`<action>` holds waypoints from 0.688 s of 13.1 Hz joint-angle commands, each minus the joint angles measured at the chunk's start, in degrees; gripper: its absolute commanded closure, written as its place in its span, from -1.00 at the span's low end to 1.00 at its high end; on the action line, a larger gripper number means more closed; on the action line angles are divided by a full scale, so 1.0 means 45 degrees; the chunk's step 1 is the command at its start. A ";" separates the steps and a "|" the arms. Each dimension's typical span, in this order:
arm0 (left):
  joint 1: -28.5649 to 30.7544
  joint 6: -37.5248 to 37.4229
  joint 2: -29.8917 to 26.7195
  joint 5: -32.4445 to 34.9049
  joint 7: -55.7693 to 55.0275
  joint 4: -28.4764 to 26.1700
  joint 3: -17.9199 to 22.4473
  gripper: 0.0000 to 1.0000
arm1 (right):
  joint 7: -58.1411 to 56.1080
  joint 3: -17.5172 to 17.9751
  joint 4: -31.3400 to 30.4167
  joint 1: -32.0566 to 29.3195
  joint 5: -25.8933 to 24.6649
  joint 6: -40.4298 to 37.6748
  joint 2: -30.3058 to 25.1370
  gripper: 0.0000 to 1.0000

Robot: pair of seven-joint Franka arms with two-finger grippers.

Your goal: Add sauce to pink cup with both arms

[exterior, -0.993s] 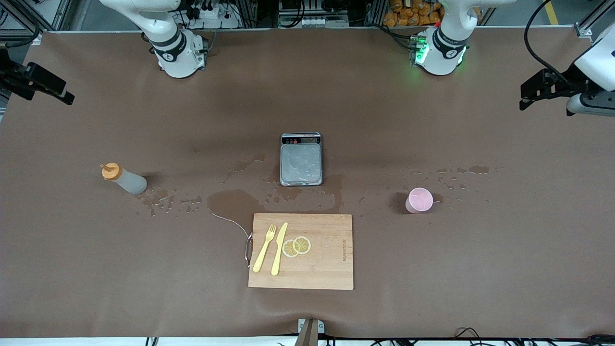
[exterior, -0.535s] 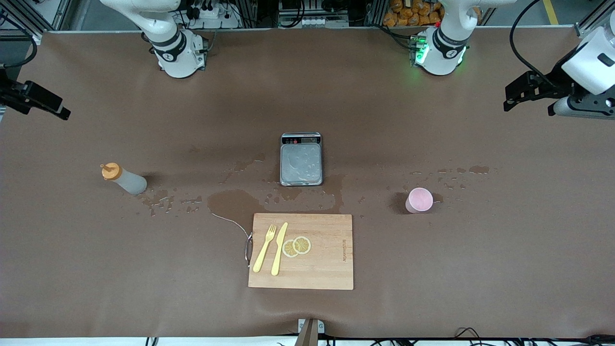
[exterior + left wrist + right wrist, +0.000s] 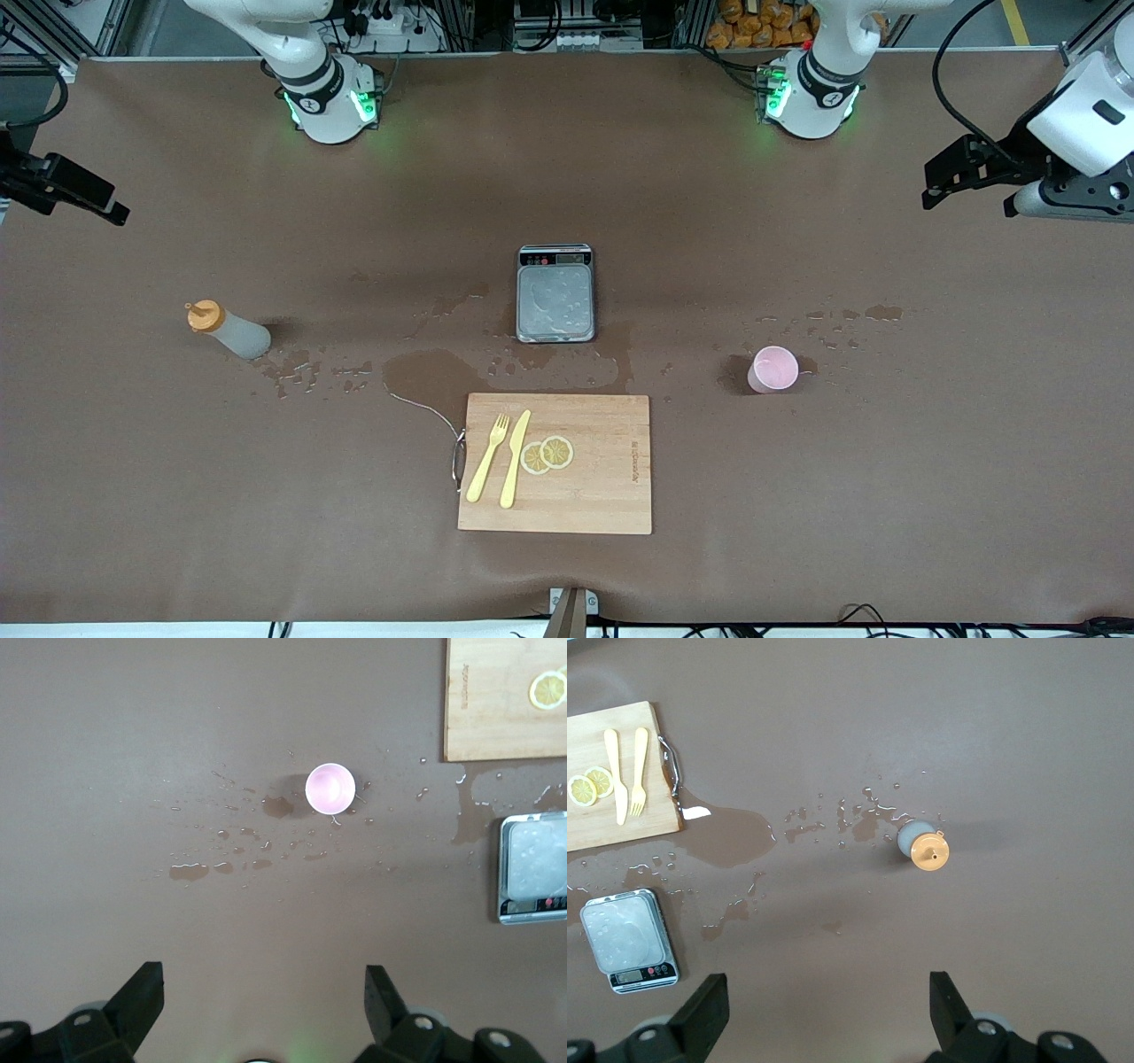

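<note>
A: Where does the sauce (image 3: pixel 227 330) stand?
B: Upright on the brown table (image 3: pixel 886 487) toward the right arm's end, orange cap up, untouched; splashes of liquid (image 3: pixel 310 370) lie just beside it; the pink cup (image 3: pixel 772 369) stands upright well apart from it, toward the left arm's end, and looks empty, though its bottom is hard to judge.

A: And between the two?
B: A scale (image 3: pixel 555 293) with a wet plate; nearer the front camera a wooden cutting board (image 3: pixel 567 496) carrying a yellow fork (image 3: pixel 488 457), a yellow knife (image 3: pixel 515 458) and two lemon slices (image 3: pixel 547 455); a puddle (image 3: pixel 434 372) touches the board's corner.

A: The grippers?
B: The right gripper (image 3: pixel 824 1014) hangs high over the table's edge at its own end, fingers spread, nothing between them; the left gripper (image 3: pixel 263 1001) hangs high over its own end, fingers likewise spread and empty.
</note>
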 commanded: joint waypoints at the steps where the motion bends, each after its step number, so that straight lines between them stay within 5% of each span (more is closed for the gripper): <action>1: 0.0077 0.0112 0.0005 0.0228 -0.0752 0.0071 -0.0196 -1.00 | -0.0034 -0.0625 0.0239 0.0838 -0.0350 -0.0107 0.0095 -1.00; 9: 0.0098 0.0131 0.0024 0.0247 -0.0460 0.0070 -0.0217 -1.00 | -0.0034 -0.0608 0.0239 0.0821 -0.0330 0.0010 0.0075 -1.00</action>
